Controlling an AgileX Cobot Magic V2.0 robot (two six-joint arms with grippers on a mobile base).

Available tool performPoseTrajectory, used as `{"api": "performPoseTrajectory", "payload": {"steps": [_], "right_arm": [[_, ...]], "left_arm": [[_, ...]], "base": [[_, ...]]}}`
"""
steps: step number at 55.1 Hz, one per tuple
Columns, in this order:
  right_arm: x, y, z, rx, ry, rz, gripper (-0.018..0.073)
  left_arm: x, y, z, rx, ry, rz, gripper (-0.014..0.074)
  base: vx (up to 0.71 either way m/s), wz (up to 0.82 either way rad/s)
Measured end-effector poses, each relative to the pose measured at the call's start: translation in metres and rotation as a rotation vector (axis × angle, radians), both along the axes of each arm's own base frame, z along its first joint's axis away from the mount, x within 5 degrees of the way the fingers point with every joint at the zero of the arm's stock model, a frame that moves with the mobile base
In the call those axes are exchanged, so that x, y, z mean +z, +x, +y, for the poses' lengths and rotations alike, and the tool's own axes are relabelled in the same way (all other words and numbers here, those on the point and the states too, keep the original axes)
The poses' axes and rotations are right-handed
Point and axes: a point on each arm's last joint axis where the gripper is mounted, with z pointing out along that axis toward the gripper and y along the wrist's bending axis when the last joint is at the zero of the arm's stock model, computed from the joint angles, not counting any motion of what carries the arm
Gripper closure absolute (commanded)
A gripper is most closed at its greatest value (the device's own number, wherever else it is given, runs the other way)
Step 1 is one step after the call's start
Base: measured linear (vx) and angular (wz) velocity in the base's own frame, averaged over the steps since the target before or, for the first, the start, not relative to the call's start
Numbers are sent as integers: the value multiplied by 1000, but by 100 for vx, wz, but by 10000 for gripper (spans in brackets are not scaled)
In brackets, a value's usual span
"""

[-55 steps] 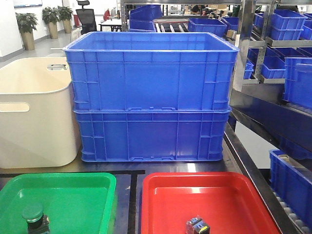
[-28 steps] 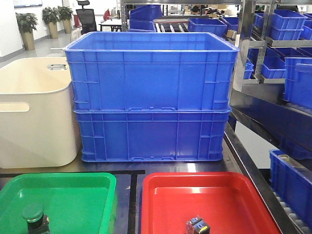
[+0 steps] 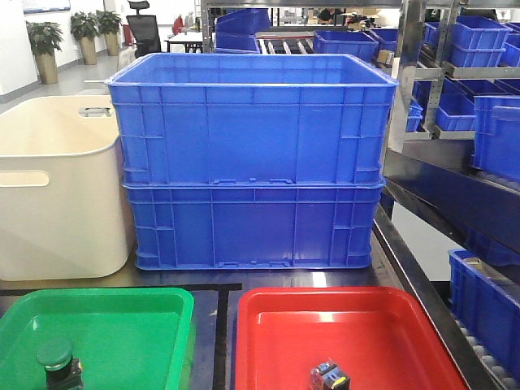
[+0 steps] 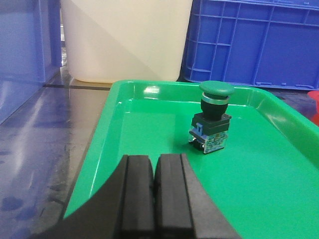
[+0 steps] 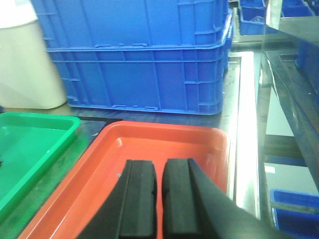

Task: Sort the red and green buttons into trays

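Note:
The green button [image 3: 58, 361], a round green cap on a black body, stands upright in the green tray [image 3: 97, 294] at the lower left. The red button [image 3: 329, 376], a dark block with red parts, lies in the red tray [image 3: 325, 292] at the lower right. In the left wrist view my left gripper [image 4: 154, 158] is shut and empty, above the green tray [image 4: 149, 85], with the green button [image 4: 214, 117] ahead to its right. My right gripper [image 5: 159, 163] hangs over the red tray [image 5: 164, 127], jaws together but for a thin slit, holding nothing; the red button is hidden there.
Two stacked blue crates [image 3: 252, 162] stand right behind the trays, with a cream tub [image 3: 57, 187] to their left. A metal rack with blue bins [image 3: 479, 41] runs along the right, and another blue crate [image 3: 487, 313] sits low beside the red tray.

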Motion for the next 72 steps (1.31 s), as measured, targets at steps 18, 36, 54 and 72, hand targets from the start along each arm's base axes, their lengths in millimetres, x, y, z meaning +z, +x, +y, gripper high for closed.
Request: {"api": "performPoseTrajectory", "payload": {"steps": [18,36,54,72], "right_arm": [[-76,-43,-19,-88,31,-113,575],[-154,-20,-17,-282,15,10,569],[-178,-8,-15,-261,-66,-186,568],[-180,-8,-15,-260,-72,-176,568]], "left_arm": [[0,0,0,0,0,1,603],[0,0,0,0,0,2,603],[0,0,0,0,0,2,603],[0,0,0,0,0,2,603]], "base": [[0,0],[0,0],[0,0],[0,0]]}}
